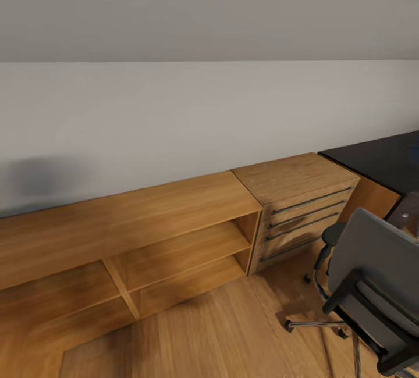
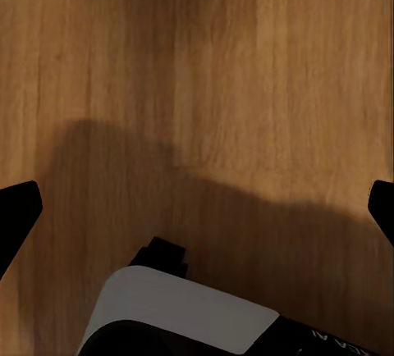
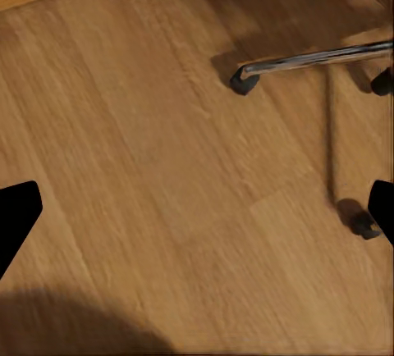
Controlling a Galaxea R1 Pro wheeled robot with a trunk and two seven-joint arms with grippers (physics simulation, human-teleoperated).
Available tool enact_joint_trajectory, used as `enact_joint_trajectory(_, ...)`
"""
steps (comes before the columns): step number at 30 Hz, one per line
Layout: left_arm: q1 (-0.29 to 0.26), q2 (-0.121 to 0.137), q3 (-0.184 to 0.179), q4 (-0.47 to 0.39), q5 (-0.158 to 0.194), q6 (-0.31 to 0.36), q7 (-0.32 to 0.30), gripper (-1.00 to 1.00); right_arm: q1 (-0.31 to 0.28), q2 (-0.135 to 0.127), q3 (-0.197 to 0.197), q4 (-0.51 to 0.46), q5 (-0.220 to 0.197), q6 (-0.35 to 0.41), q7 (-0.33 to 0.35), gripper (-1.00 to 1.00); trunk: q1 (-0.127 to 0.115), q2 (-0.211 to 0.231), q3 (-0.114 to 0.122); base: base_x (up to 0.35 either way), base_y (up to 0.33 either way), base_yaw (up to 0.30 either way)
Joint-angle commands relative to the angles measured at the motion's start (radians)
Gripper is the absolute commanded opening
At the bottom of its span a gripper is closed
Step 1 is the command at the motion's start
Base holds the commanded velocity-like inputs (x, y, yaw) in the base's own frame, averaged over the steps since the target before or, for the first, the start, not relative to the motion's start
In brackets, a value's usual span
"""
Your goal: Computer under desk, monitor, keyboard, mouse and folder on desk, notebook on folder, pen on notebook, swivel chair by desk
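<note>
Nearest, both grippers hang over the bare wood-plank floor [image 2: 213, 69]. The left gripper [image 2: 197, 208] has its two black fingertips at opposite edges of the left wrist view, so its jaws stand wide and hold nothing; below it sits a white and black part of the robot's own body [image 2: 185, 311]. The right gripper [image 3: 197, 208] is the same, jaws wide and empty, and past it lie chrome spokes and four black casters of the chair's base.

Next comes the one swivel chair [image 1: 372, 285], grey seat and back, black armrests, chrome star base on black casters, standing at the head view's lower right, just beside the corner of the glossy black worktop [image 1: 378, 160]. I cannot see a folder from here; the seat top is hidden behind the backrest. The chair should roll easily on its casters and may spin if pushed off-centre, so I would judge the top edge of the stiff backrest or an armrest the best hold.

Farther off, along the pale wall [image 1: 174, 110], stand one low light-wood open shelf unit [image 1: 157, 238] with several open bays and one light-wood dresser [image 1: 302, 203] with four drawers and dark bar handles.
</note>
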Motion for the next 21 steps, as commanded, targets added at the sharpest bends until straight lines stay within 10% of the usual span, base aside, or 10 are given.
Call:
enact_joint_trajectory(1, -0.001, 0.001, -0.009, -0.001, 0.008, -0.005, 0.007, 1.0, 0.0, 0.0, 0.008, -0.002, 0.0, 0.001, -0.009, 1.0, 0.0, 0.0, -0.001, 0.001, 0.0, -0.287)
enact_joint_trajectory(21, -0.001, 0.001, -0.008, 0.0, 0.008, -0.005, 0.006, 1.0, 0.0, 0.0, 0.01, -0.002, 0.0, 0.001, -0.008, 1.0, 0.0, 0.0, -0.001, 0.0, 0.0, -0.292)
